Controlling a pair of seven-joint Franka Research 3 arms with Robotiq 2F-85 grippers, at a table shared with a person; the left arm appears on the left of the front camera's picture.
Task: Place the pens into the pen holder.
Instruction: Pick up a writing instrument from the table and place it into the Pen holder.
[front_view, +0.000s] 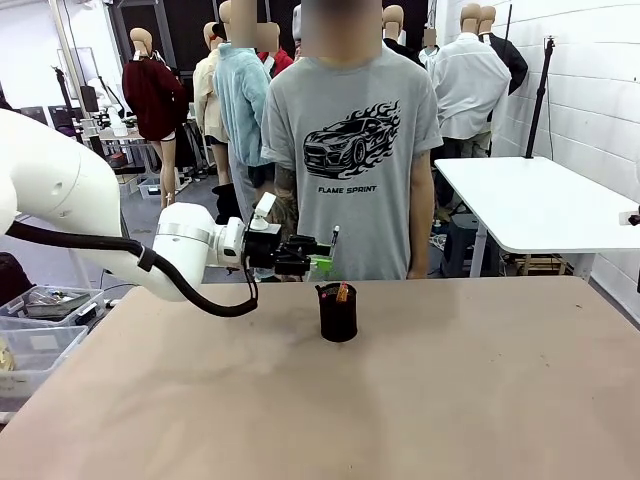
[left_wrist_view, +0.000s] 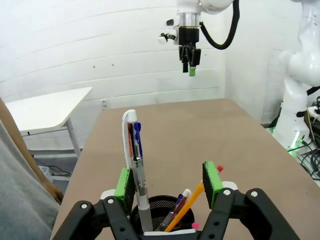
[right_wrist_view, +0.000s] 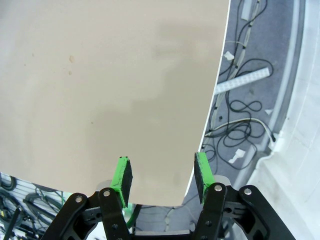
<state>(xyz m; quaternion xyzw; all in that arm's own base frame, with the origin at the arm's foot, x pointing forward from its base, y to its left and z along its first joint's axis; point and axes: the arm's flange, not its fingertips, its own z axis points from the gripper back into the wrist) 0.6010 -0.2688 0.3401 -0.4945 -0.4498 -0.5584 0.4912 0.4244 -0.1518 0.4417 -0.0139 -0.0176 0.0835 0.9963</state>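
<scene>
Silver-white pen (left_wrist_view: 134, 165) against open left end effector (left_wrist_view: 170, 182)

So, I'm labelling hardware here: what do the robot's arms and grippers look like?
The left arm is glossy white with a black cable looping beneath it. The left gripper and right gripper share black linkage fingers, silver pivot screws and bright green pads.

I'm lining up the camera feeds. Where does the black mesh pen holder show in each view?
Front view: the pen holder stands on the table near the middle, just below the left hand.
Left wrist view: it sits at the bottom edge, between the two green pads, with pens inside.
Right wrist view: not in it.
Shared landmark: the tan table top.
</scene>
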